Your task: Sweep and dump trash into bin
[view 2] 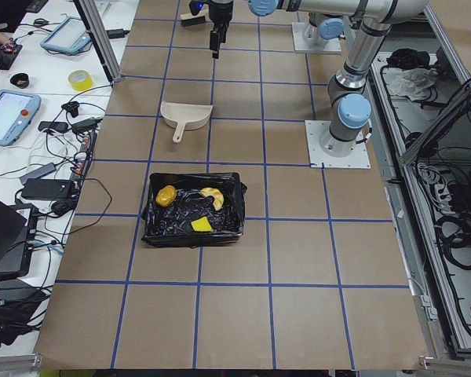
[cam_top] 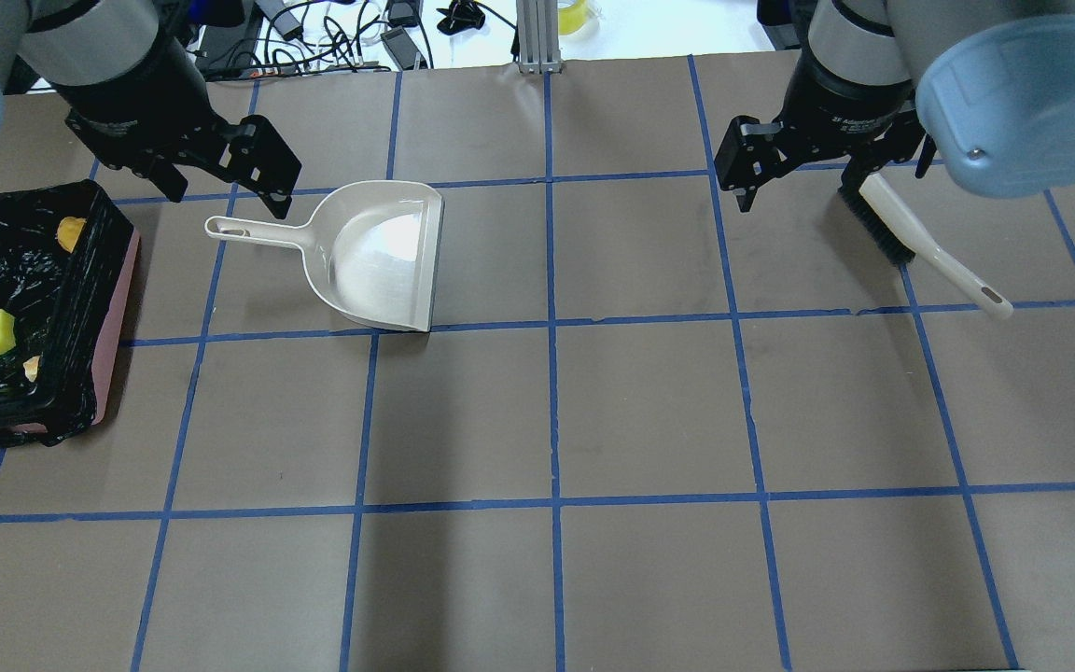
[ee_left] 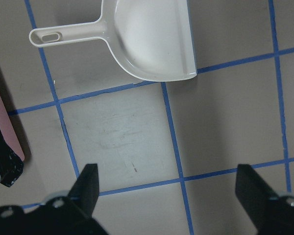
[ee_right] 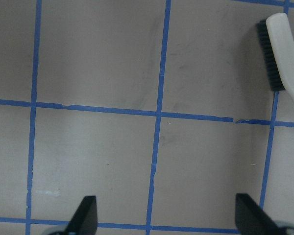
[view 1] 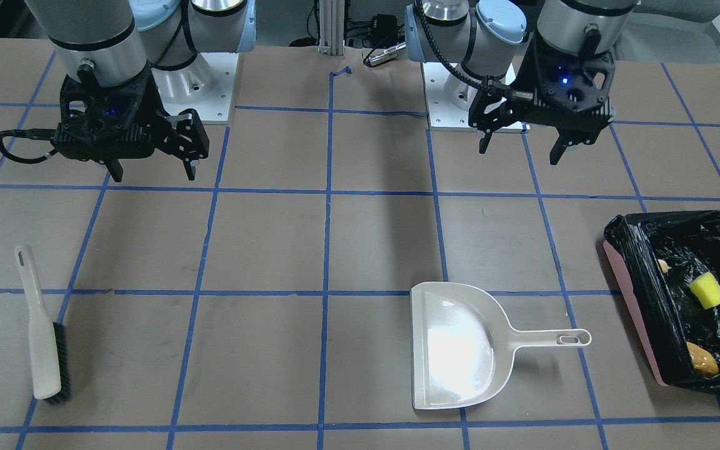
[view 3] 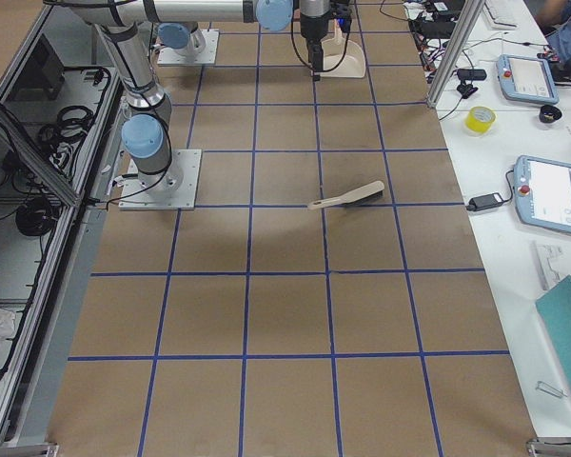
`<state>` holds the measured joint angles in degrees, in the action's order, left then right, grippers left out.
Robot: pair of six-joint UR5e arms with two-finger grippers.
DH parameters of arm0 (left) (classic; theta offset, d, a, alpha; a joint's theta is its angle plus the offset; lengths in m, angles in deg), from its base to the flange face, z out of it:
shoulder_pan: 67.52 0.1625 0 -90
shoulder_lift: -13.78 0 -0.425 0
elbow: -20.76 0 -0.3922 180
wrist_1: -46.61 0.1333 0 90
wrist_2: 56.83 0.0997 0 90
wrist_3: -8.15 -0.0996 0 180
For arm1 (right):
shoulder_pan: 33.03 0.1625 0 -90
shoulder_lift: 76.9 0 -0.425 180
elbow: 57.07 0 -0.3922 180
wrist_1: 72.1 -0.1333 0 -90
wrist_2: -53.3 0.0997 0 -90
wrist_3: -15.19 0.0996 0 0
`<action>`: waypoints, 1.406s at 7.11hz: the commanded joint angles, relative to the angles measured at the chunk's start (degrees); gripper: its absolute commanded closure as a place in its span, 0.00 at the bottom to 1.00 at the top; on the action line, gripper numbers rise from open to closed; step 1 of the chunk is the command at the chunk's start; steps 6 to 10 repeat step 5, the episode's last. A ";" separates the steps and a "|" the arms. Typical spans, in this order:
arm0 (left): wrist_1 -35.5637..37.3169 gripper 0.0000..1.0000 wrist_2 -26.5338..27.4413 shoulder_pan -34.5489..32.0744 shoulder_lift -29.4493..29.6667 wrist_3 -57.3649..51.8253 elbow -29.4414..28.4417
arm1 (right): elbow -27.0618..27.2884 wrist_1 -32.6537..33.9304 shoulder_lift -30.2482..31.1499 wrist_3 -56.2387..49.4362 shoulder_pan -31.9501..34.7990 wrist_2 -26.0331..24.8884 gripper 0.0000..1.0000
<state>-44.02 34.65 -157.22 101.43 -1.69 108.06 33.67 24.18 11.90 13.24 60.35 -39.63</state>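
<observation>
We saw the left gripper (view 1: pixel 520 150) and right gripper (view 1: pixel 153 172) spread wide, holding nothing; the trash (view 1: pixel 707 292) lay in the bin (view 1: pixel 627 299), off the dustpan (view 1: pixel 460 344) handle's end.

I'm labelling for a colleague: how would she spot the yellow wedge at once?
Find the pink bin with the black bag on the table at the robot's left. The yellow wedge lies inside, bright lemon and flat-faced, unlike the rounded orange lump.

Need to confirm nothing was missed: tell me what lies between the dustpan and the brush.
Nothing lies there: the front-facing view shows only bare table with blue tape lines between the dustpan and the brush.
</observation>
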 commanded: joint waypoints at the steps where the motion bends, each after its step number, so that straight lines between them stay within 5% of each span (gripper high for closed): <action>1: -3.40 0.00 -0.33 0.58 -2.65 3.17 0.06 | -0.04 -0.04 0.06 -0.17 -0.13 0.03 0.00; 10: -3.50 0.00 -0.42 0.84 -4.24 1.58 4.00 | 0.04 -0.04 -0.03 -0.25 -0.13 0.03 0.00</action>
